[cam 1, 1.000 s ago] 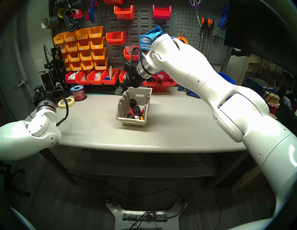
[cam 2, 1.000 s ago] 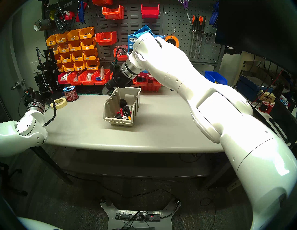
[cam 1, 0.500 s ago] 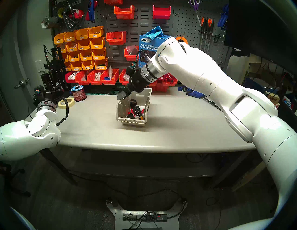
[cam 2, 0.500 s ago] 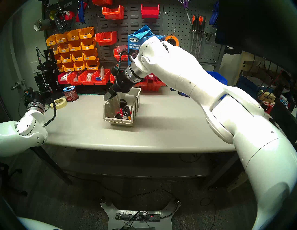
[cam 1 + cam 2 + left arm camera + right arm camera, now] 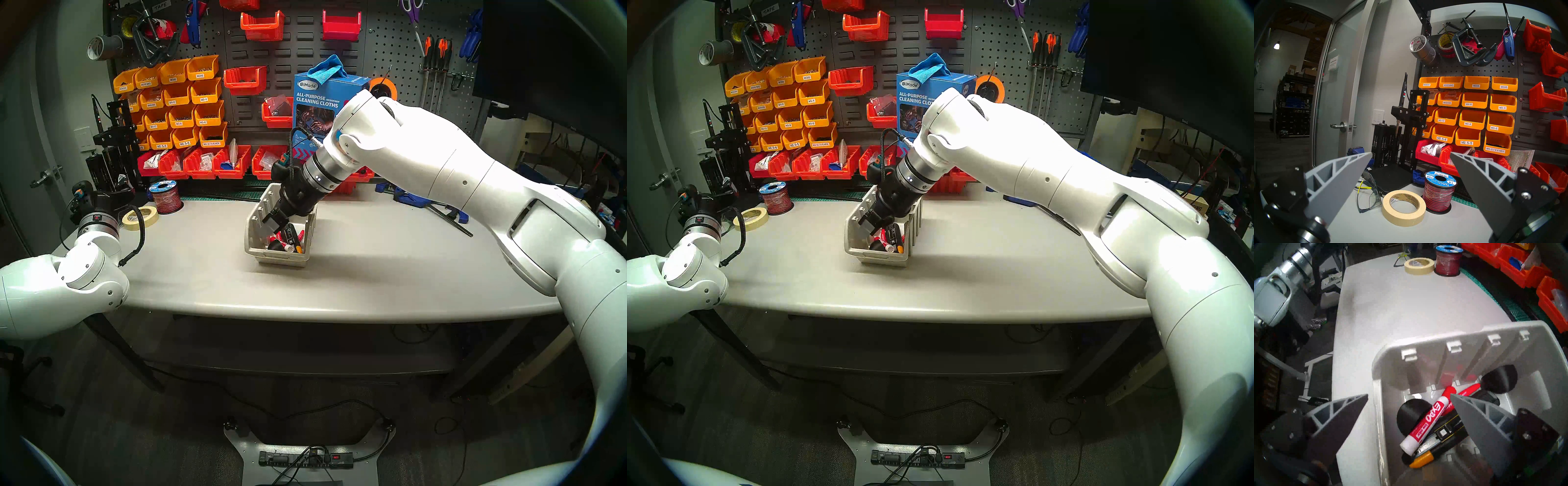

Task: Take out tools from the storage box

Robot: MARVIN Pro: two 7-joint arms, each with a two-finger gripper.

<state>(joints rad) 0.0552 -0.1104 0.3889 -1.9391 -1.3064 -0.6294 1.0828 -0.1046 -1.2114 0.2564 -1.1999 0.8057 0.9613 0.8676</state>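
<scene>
The right gripper is spread wide and grasps nothing. It angles down into the beige box from the box's far end. In the right wrist view one finger hangs inside the box, over the tools; the other finger shows on the far side of the box's side wall. Whether it is truly outside the wall or only above it cannot be told.

All tools lie in the box, heaped toward its low front end. The marker lies on top, its red cap toward the far end. One black cup sits beside it, a second cup near the back wall. The long black tool with yellow marks lies under the marker. The red-handled tool lies partly hidden behind the inner finger.

The box stands near the middle of the worktop.

Step in hand, as judged: the approach for the first pick; nothing is out yet. The next move calls for bringing both fingers inside the walls, straddling the marker across its barrel, then closing.

The left gripper is also spread and empty, at the worktop's left far corner, above a tape roll.
</scene>
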